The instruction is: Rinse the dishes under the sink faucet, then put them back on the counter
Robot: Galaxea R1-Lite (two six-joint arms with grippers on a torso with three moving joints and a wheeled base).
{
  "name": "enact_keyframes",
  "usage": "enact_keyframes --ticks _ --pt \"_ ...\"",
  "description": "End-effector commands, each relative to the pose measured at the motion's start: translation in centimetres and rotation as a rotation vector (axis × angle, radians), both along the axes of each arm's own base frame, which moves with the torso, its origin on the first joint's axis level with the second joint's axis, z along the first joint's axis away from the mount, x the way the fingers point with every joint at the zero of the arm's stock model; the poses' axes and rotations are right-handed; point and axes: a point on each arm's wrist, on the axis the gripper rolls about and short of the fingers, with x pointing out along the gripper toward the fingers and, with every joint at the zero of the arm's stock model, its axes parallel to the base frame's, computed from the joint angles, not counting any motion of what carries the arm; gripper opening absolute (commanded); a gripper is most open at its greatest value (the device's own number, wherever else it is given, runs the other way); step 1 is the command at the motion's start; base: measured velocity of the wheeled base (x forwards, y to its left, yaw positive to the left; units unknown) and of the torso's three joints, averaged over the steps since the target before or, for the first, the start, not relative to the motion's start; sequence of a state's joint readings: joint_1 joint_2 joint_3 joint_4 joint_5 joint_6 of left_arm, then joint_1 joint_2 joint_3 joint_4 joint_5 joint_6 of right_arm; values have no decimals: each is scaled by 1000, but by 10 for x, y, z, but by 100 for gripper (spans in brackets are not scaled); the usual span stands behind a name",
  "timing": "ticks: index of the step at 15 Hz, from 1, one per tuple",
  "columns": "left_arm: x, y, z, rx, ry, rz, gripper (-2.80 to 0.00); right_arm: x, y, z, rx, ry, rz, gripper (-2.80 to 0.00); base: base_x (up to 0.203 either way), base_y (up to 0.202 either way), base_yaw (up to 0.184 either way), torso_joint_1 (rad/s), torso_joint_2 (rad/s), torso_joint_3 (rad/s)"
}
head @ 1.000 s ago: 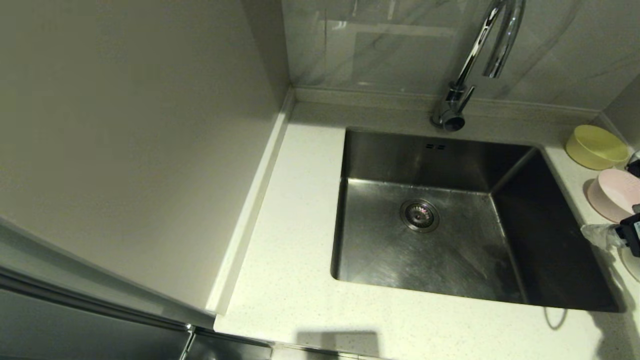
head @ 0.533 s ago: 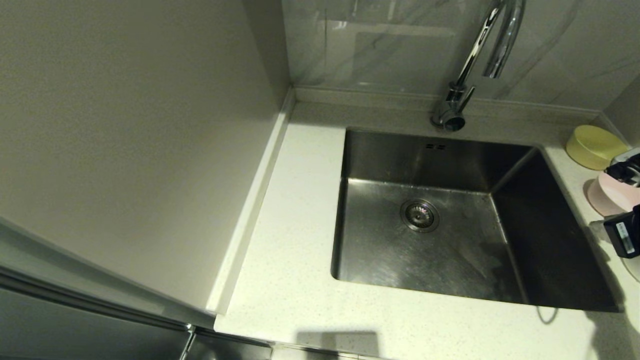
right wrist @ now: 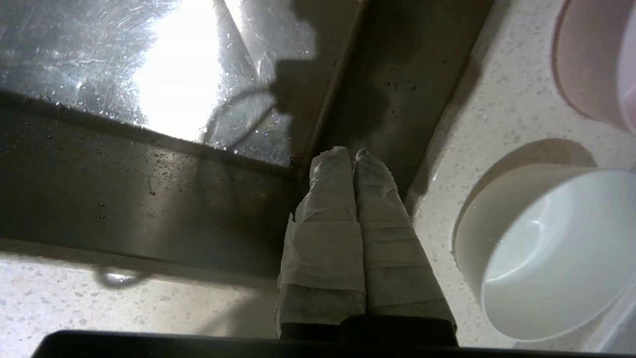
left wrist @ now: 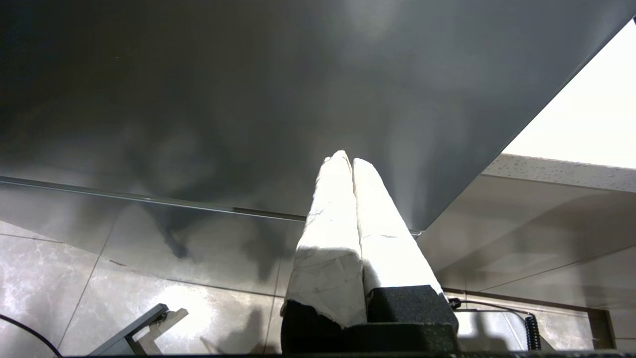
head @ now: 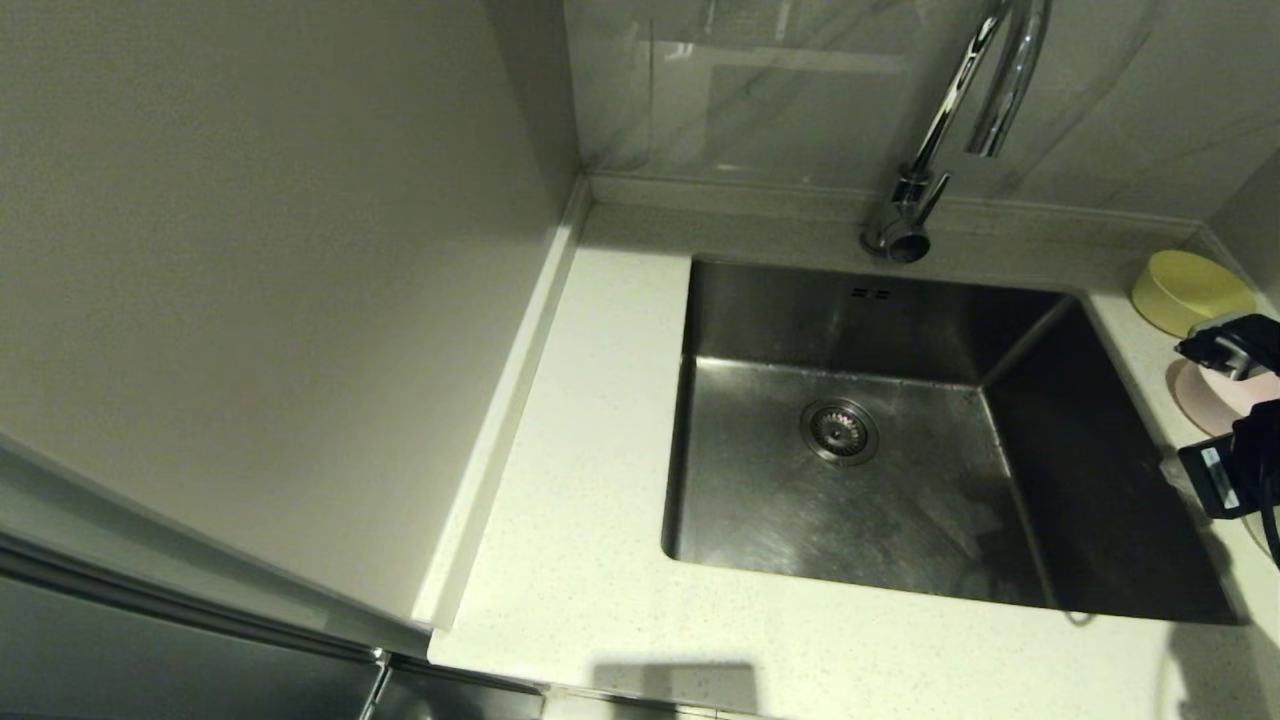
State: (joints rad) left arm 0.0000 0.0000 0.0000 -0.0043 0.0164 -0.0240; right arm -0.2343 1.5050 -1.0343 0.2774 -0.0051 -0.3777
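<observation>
The steel sink lies under the chrome faucet. On the counter right of the sink stand the yellow-green bowl and the pink bowl, which my right arm partly covers. In the right wrist view my right gripper is shut on nothing, its taped fingers over the sink's right rim. The white bowl stands upright on the counter just beside it, apart from the fingers, and the pink bowl sits further on. My left gripper is shut and parked low, facing a dark cabinet front.
A tall grey side panel walls off the left of the counter. A tiled wall rises behind the faucet. Water drops cling to the sink wall. Below the left gripper is tiled floor.
My right gripper has gone from open to shut with nothing in it. The right arm has lowered and shifted left toward the sink, covering more of the pink bowl.
</observation>
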Motion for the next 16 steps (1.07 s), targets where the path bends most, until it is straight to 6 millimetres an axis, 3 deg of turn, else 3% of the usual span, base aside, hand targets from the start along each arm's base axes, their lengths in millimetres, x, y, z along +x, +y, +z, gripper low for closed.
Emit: enact_keyframes --ticks 1,3,8,14,16 --pt "0 0 0 -1 -2 0 -280 7 -1 -3 1 11 3 -280 0 0 0 0 0 0" --pt "0 0 0 -1 -2 0 -280 16 2 3 10 -9 10 -280 0 0 0 0 0 0" --pt "0 0 0 -1 -2 0 -280 16 33 17 130 -88 102 -280 0 0 0 0 0 0" --pt "0 0 0 -1 -2 0 -280 9 46 53 167 -359 188 -280 0 0 0 0 0 0" --pt "0 0 0 -1 -2 0 -280 12 51 68 302 -475 253 -280 0 0 0 0 0 0"
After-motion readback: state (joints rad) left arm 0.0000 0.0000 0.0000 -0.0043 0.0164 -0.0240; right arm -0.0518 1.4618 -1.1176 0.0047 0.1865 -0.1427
